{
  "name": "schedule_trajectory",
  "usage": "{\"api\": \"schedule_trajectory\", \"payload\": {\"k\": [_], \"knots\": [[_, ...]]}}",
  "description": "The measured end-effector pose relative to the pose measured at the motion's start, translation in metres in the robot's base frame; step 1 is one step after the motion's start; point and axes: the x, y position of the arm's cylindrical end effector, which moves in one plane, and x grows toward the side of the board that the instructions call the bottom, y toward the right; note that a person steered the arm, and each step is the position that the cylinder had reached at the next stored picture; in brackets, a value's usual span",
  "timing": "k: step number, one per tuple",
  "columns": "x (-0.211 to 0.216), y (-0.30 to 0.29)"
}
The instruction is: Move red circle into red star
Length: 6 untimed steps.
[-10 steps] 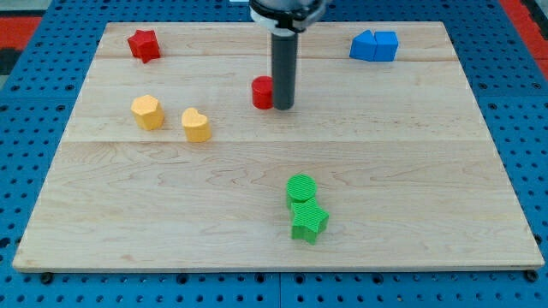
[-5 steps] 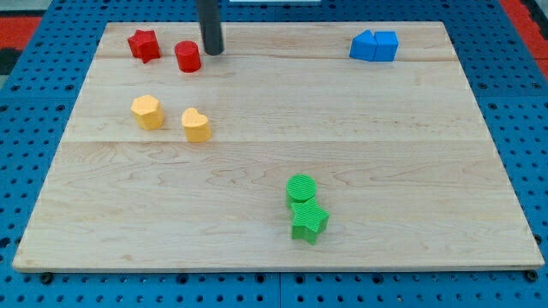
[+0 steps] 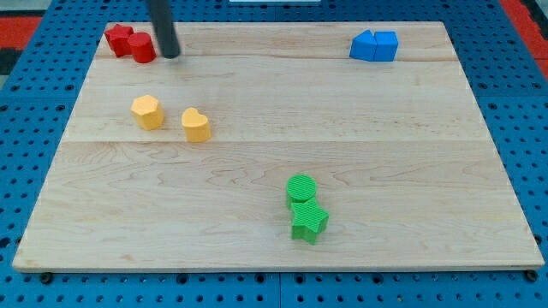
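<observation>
The red circle [image 3: 143, 48] sits at the board's top left, touching the red star [image 3: 119, 39] on the star's right side. My tip [image 3: 170, 55] rests on the board right beside the red circle, on its right, a small gap away from it. The dark rod rises from there out of the view's top.
A yellow hexagon [image 3: 147, 112] and a yellow heart [image 3: 196, 125] lie at the view's left middle. Two blue blocks [image 3: 374, 45] touch at the top right. A green circle [image 3: 300, 188] and a green star [image 3: 309, 221] touch at the bottom centre. The red pair lies near the wooden board's [image 3: 385, 171] top left corner.
My tip has moved left and pushed the red circle left into the red star. The star has shifted left and up toward the board's corner.
</observation>
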Motion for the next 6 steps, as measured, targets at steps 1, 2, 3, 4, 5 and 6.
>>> {"api": "schedule_trajectory", "payload": {"k": [1, 2, 3, 4, 5, 6], "knots": [[0.000, 0.033], [0.000, 0.034], [0.012, 0.053], [0.057, 0.056], [0.083, 0.019], [0.073, 0.013]]}}
